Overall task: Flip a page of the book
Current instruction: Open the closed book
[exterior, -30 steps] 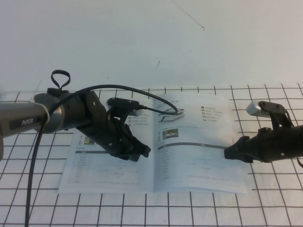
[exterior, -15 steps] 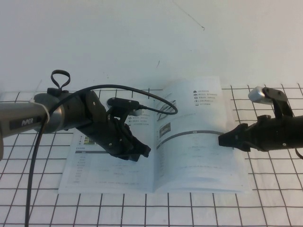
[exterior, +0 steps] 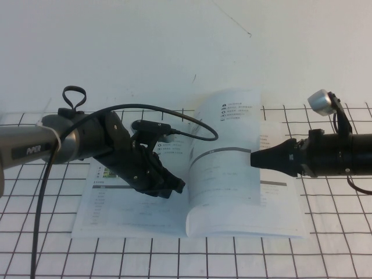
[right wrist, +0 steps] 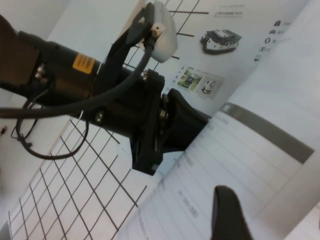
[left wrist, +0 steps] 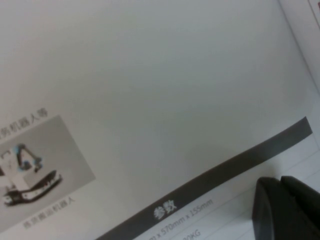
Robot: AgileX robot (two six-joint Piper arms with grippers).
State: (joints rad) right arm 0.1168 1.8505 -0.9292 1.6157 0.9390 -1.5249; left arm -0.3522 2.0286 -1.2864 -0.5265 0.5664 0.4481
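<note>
Glossy page point(exterior: 225, 152) stands half-lifted on our released right tool point(exterior: 256, 159), so we sweep leftward slowly while our left tool point(exterior: 174, 187), closed, pins the book point(exterior: 133, 215).

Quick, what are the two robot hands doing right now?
Left gripper: pressed down on the book's left side; closed.
Right gripper: open, against the lifted page, pushing it up, not gripping it.

High view overlooks; wrist views (close) share the book point(exterior: 192, 192).
</note>
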